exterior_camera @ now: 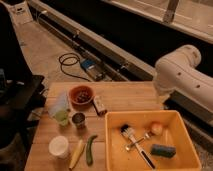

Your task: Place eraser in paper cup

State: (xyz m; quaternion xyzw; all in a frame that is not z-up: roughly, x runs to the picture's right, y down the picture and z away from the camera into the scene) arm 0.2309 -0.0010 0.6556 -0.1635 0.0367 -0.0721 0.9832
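The eraser [100, 105], a small block with a dark face and pale sides, lies on the wooden table [125, 97] just right of the red bowl. The white paper cup [59, 146] stands upright near the table's front left corner. The robot's white arm [184, 75] reaches in from the right, above the table's far right edge. Its gripper is in view, hanging part open at the end of the arm's thick white segments. The eraser and the cup are well apart, with the metal cup between them.
A red bowl [81, 94], a clear cup with green contents [61, 114] and a small metal cup [78, 120] stand left of centre. A yellow item [76, 153] and a green vegetable [90, 149] lie in front. A yellow bin [116, 150] holds a brush, an orange ball and a blue-green sponge [163, 150].
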